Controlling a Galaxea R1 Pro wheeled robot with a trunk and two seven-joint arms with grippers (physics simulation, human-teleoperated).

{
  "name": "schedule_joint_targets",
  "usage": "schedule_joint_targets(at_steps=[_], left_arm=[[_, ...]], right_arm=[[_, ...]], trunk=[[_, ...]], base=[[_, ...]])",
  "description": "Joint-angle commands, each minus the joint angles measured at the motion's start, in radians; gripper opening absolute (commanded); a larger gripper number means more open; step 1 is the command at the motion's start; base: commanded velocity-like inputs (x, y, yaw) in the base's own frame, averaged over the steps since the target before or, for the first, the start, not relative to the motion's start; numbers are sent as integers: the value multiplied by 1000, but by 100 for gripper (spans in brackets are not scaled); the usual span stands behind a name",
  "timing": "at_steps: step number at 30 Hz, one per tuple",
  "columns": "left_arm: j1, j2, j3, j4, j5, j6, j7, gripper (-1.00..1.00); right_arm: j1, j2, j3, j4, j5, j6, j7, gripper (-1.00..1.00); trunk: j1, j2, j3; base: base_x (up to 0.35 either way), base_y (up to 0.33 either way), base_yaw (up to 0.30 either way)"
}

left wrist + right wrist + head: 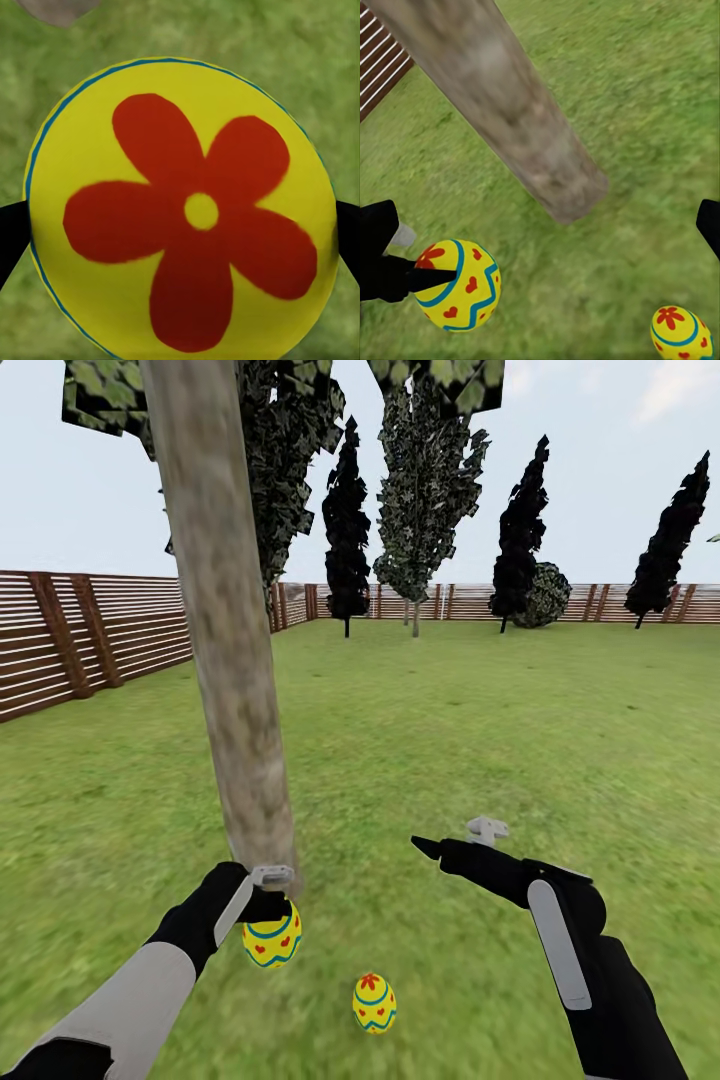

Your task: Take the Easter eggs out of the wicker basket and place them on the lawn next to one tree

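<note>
- Right, our left tool point(268, 900) is pinching a yellow egg point(272, 938) beside the foot of the tree point(225, 640), its black fingers point(9, 240) pressed against either side of the shell.
- Up close from the left wrist we get that held egg's point(180, 210) big red flower on yellow, with a thin blue line round the edge.
- Our right tool point(455, 842) hangs out in front with nothing in it, its fingers spread wide.
- Underneath is the lawn point(500, 740), mottled green and flat, running back to a brown slatted fence point(90, 635) with dark narrow trees point(345, 530) along it under a pale sky.
- A second egg point(374, 1003) lies on the grass, apart from the held one, between our two arms and near the trunk.
- From the right wrist the trunk point(495, 97) leans into the grass, the held egg point(461, 286) to one side of it, the loose egg point(681, 335) to the other.
</note>
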Motion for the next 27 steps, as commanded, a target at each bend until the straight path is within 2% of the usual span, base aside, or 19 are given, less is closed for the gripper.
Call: schedule_joint_targets(at_steps=[1, 27], left_arm=[[-1, 1, -3, -1, 6, 4, 4, -100], [-1, 2, -3, -2, 5, 1, 4, -100]], right_arm=[[-1, 1, -2, -1, 7, 5, 10, 100], [-1, 2, 18, 0, 7, 7, 9, 100]], trunk=[[4, -8, -4], [104, -190, -86]], base=[[0, 0, 0], [0, 0, 0]])
